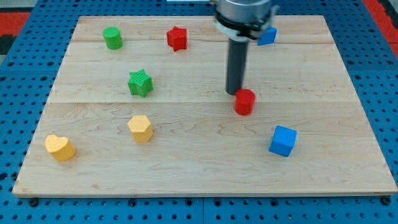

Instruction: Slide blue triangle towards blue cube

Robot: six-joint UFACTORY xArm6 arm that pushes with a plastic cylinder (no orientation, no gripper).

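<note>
Camera view. A pale wooden board (205,168) made of joined planks lies on a blue pegboard surface (25,74) with a regular grid of holes; the pegboard shows on all sides of the board. At the view's top corners, patches of red (15,15) appear beyond the blue surface, too little of them visible to identify.

The arm (244,15) enters from the view's top centre and ends in a straight dark rod (236,65). There is no gripper on this arm, so no open or closed state applies. My tip (234,93) rests on the board just at the upper left of the red cylinder (244,102), touching it or very nearly so; contact cannot be confirmed.

The blue triangle (267,35) lies near the board's top edge, just to the right of the arm and partly hidden by it, so its shape is hard to make out. The blue cube (283,140) sits in the lower right part of the board, well apart from the triangle, with the red cylinder roughly between them.

Other blocks: a green cylinder (112,38) at the upper left; a red star (177,38) at the top, left of the arm; a green star (140,83) left of centre; a yellow hexagon-like block (140,128) below it; a yellow heart (60,148) near the lower left corner.
</note>
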